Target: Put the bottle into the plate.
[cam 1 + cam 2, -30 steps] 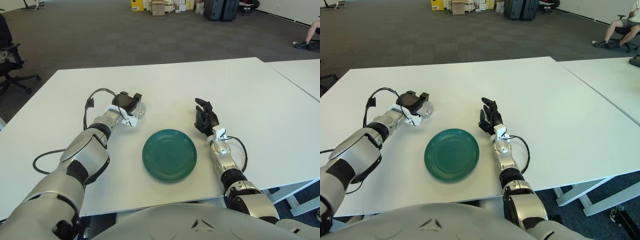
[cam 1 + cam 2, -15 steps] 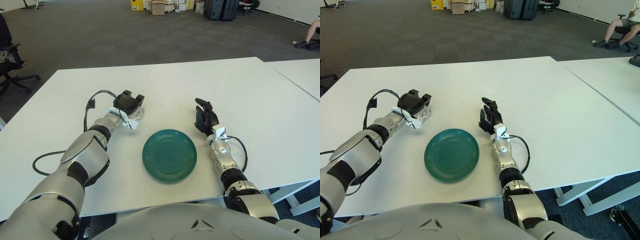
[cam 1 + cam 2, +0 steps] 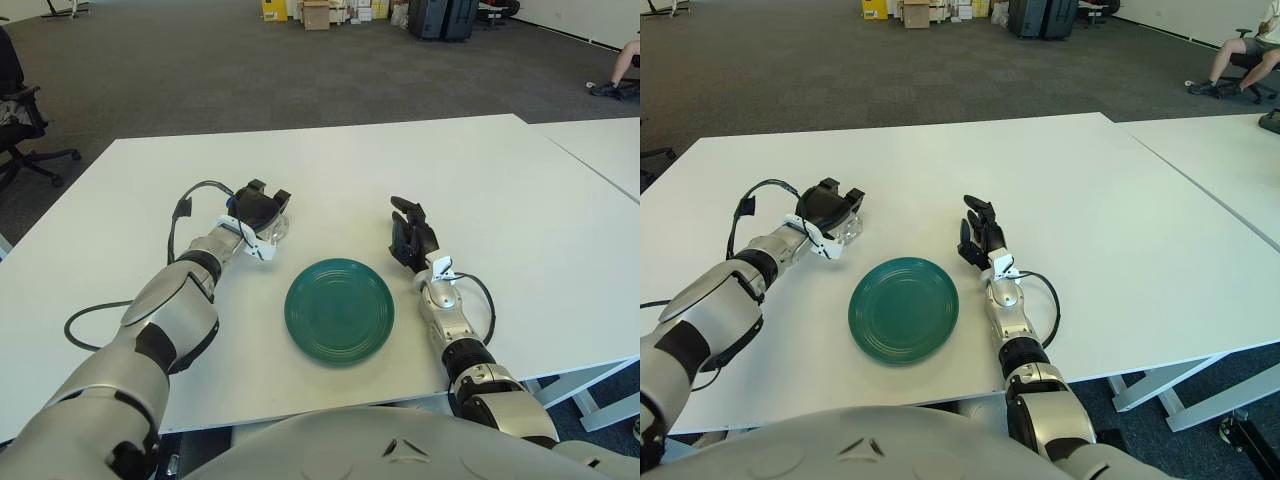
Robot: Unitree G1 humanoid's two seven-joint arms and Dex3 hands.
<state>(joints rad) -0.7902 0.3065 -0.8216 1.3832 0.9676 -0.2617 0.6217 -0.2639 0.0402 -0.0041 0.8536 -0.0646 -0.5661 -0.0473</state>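
A clear plastic bottle point(image 3: 272, 228) lies on the white table point(image 3: 330, 160), up and left of the dark green plate point(image 3: 339, 309). My left hand point(image 3: 258, 208) is over the bottle with its black fingers curled around it. The hand hides most of the bottle. My right hand point(image 3: 408, 235) is held above the table to the right of the plate, fingers spread and empty. The plate holds nothing.
A black cable point(image 3: 90, 318) loops on the table by my left arm. A second white table point(image 3: 600, 150) stands at the right, with a narrow gap between. An office chair point(image 3: 20, 115) is at the far left and a seated person point(image 3: 620, 65) at the far right.
My left hand has shifted slightly down and right with the bottle and closed more around it. The right hand has not moved.
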